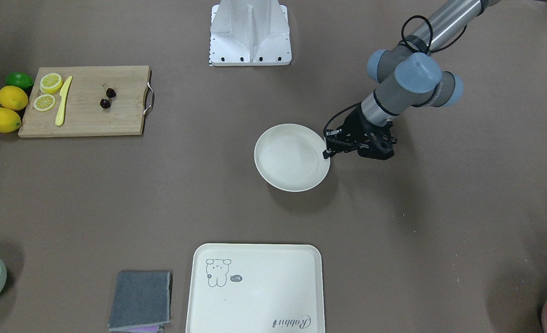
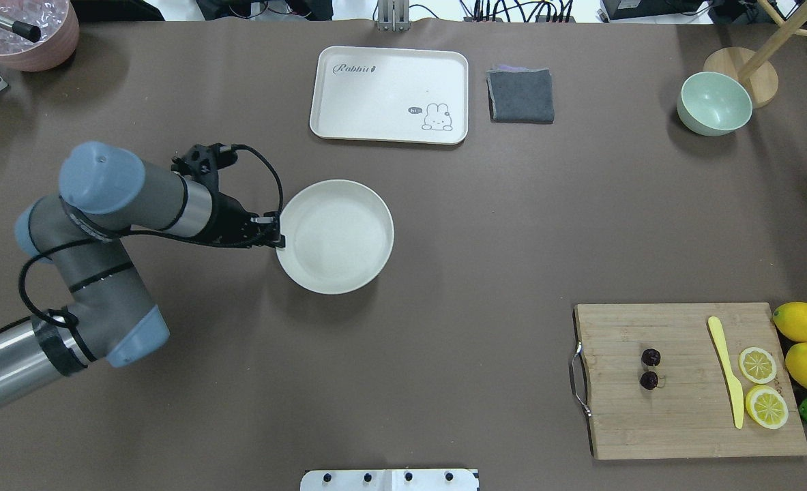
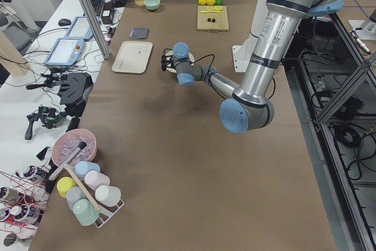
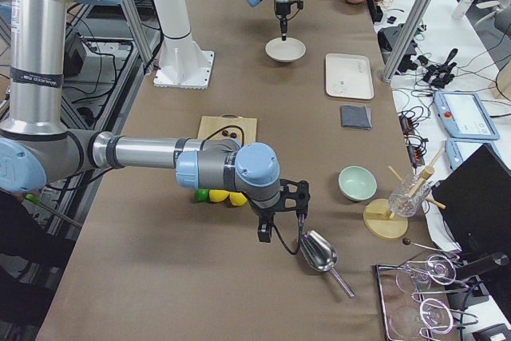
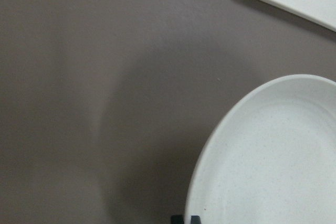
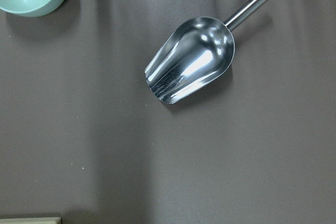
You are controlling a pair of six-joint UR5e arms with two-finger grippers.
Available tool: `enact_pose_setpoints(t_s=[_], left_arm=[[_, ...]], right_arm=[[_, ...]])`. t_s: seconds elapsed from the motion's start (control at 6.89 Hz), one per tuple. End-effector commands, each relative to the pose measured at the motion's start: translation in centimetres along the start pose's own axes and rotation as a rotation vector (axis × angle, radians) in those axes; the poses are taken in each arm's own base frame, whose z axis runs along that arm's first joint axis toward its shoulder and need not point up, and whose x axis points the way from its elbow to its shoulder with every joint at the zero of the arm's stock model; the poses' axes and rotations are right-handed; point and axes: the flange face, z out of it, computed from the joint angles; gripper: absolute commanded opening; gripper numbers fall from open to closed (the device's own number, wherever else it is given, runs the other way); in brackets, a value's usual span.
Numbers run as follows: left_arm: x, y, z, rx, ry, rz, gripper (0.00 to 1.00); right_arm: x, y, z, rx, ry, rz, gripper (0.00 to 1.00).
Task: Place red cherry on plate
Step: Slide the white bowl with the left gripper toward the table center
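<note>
Hanging over a metal scoop in the foreground of the right-side view, the right gripper is judged the nearer to the red cherry, its jaws fully open. Farther on, the cherry is found on the wooden board at the overhead view's lower right, a dark, almost black pair lined up top to bottom. Farthest off, the left gripper is set at the plate's left rim, tips nearly together; the rim is pinched between them.

We log: plate matt, faintly speckled; cutting board at lower right bare grained wood; scoop mirror-polished metal; folded cloth grey, napped.
</note>
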Motion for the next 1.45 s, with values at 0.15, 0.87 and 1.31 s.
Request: enact_pose_setpoints(t_s=[0.15, 0.87, 1.31], left_arm=[[5.3, 4.7, 3.9, 0.001, -0.022, -0.014, 0.00], [7.4, 3.4, 4.4, 0.050, -0.060, -0.020, 0.97], [5.3, -2.5, 1.4, 0.141, -0.086, 0.016, 0.98]], right_arm=[[-0.2, 0.0, 0.1, -0.003, -0.010, -0.001, 1.00], [-15.3, -1.2, 0.4, -0.005, -0.045, 0.053, 1.00], [-24.8, 0.5, 4.2, -0.010, -0.102, 0.079, 1.00]])
